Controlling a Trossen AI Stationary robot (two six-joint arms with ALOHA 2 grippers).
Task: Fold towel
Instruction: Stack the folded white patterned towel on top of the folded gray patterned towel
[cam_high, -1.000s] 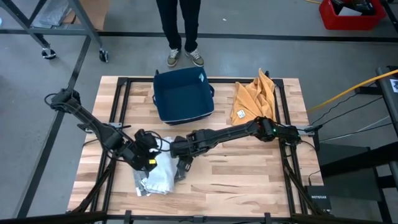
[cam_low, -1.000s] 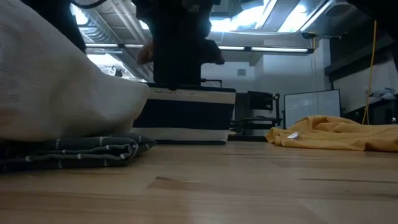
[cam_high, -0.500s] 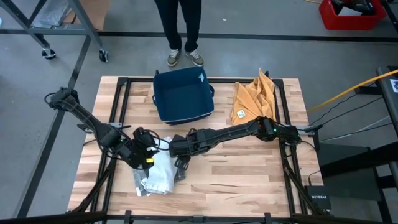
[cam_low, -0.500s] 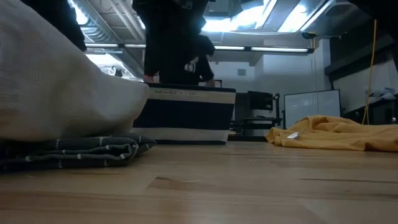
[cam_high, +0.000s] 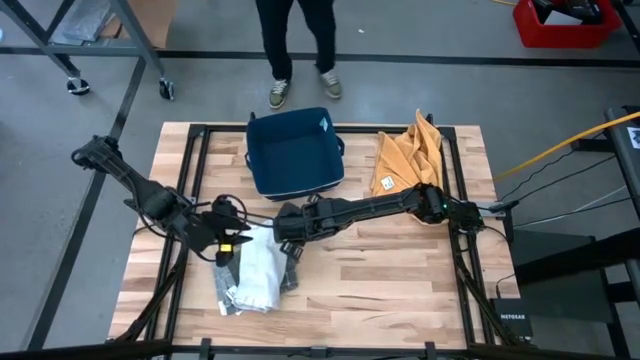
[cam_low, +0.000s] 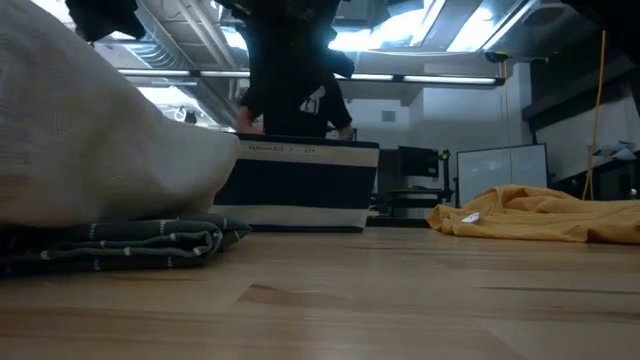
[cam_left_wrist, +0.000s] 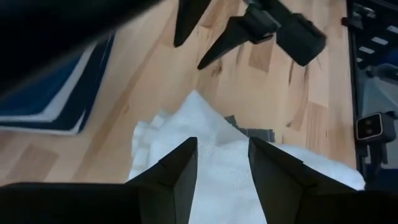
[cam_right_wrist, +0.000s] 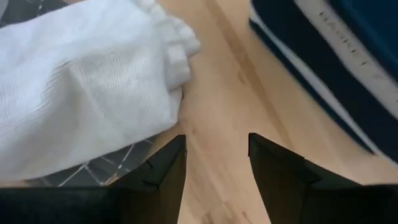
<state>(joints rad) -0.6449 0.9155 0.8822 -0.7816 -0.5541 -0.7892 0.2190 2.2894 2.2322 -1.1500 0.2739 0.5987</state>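
White towel (cam_high: 258, 277) lies folded in a soft heap on the wooden table (cam_high: 400, 280), resting on top of a darker grey checked cloth (cam_high: 226, 297) whose edge shows beneath it; in the low view the towel (cam_low: 100, 150) bulks up over the grey cloth (cam_low: 120, 243) at the near left. Behind both grippers, toward the far edge of the table, stands a navy bin (cam_high: 294, 153) with a pale band around its wall, and beyond the right gripper's arm an orange cloth (cam_high: 407, 158) lies crumpled. A person's legs (cam_high: 298, 40) stand on the floor past the bin.

Left gripper (cam_high: 226, 252) hovers over the towel's far-left corner; its fingers (cam_left_wrist: 176, 169) stand apart with nothing between them, the white fabric (cam_left_wrist: 230, 162) showing through the gap just below. Right gripper (cam_high: 291, 262) sits just beside the towel's right edge, close to the left one, and from the left wrist view its two dark fingers (cam_left_wrist: 217, 53) point down toward the wood ahead of the towel. Its own jaws (cam_right_wrist: 165, 165) are likewise spread and empty, bare table between them, the towel's scalloped edge (cam_right_wrist: 177, 46) just ahead to one side and the bin's striped wall (cam_right_wrist: 323, 68) to the other.
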